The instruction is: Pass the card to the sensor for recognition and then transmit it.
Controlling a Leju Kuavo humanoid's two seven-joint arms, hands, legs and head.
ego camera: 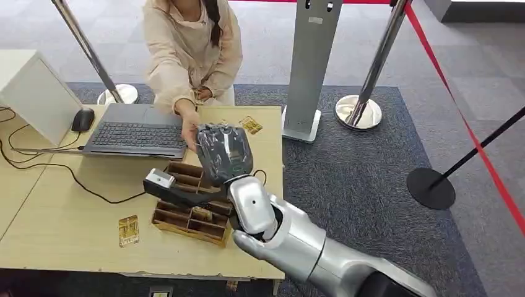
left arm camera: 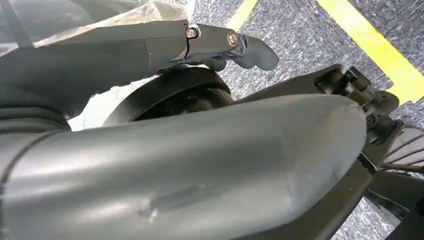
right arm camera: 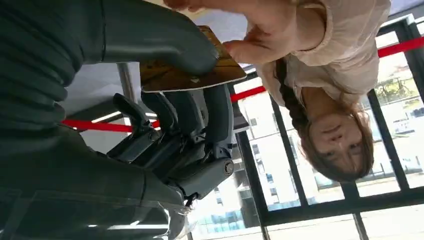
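Operator, your right hand (ego camera: 224, 151) is raised above the wooden table (ego camera: 74, 229), near its far edge. The head view shows you its back and nothing of the grip. The right wrist view supplies that: the thumb presses a gold-brown card (right arm camera: 192, 75) onto the dark fingers (right arm camera: 220, 117), so the card is gripped. A person's hand (right arm camera: 252, 30) has its fingers on the card's outer end. In the head view that person's hand (ego camera: 189, 127) sits just behind your right hand.

Your left hand (left arm camera: 200, 165) appears in the left wrist view over grey carpet (left arm camera: 300, 45) with a yellow stripe (left arm camera: 375, 50); it is open.

Below the right forearm, a wooden divided tray (ego camera: 186, 213) sits on the table; what lies in its compartments is too small to tell. Your dark right wrist camera is above its left side. A gold card (ego camera: 128, 230) lies flat left of the tray, another (ego camera: 251, 124) at the far right corner. Farther back sit a laptop (ego camera: 136, 131), a mouse (ego camera: 82, 119) and a white box (ego camera: 34, 93).
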